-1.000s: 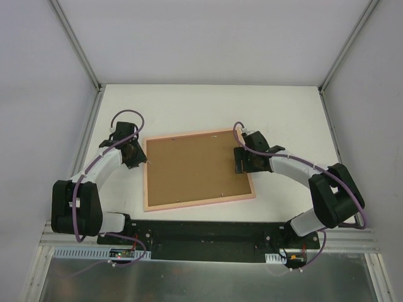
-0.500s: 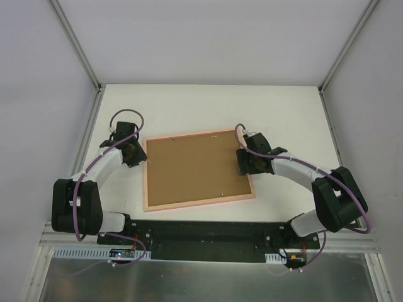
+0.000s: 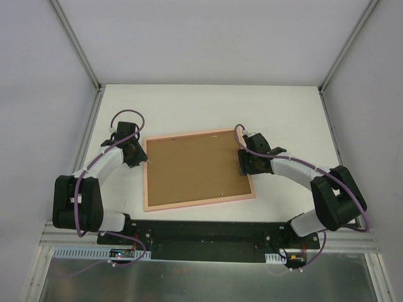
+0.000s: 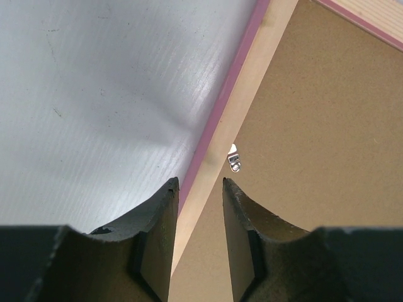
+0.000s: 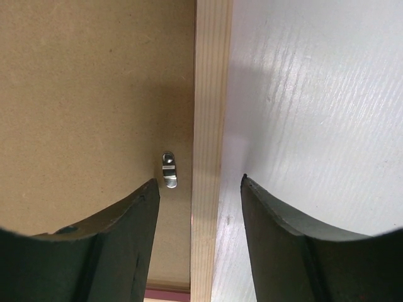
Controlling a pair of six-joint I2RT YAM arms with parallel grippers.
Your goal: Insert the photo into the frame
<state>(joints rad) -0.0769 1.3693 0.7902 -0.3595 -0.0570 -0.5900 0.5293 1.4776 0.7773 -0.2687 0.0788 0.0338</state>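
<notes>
- The left gripper (image 4: 200, 182) sits at the left side of the frame (image 3: 198, 202); its jaws stand narrowly apart, astride the rail; one finger is on the table side, the other over the backing board (image 3: 195, 167); the rail nearly fills the gap, and I cannot tell whether the fingers press on it.
- The right gripper (image 5: 200, 178) sits at the frame's right side; its jaws are plainly parted and grip nothing; the rail runs between them with space to spare on both sides; one finger hangs over the board, the other over the white table (image 3: 208, 107).
- The frame lies flat on the table between the two grippers, toward the near half; its back faces up; it is turned slightly askew to the table's edges.
- Its thin pink border surrounds the plain brown backing board, which fills the whole opening; from the wrist views the back of the rail is pale bare wood, with pink only on its outer and inner faces.
- A small metal clip (image 4: 233, 162) sits on the board just inside the left rail, just ahead of the left fingertips.
- A second metal clip (image 5: 169, 170) sits on the board just inside the right rail, close by the right gripper's board-side finger.
</notes>
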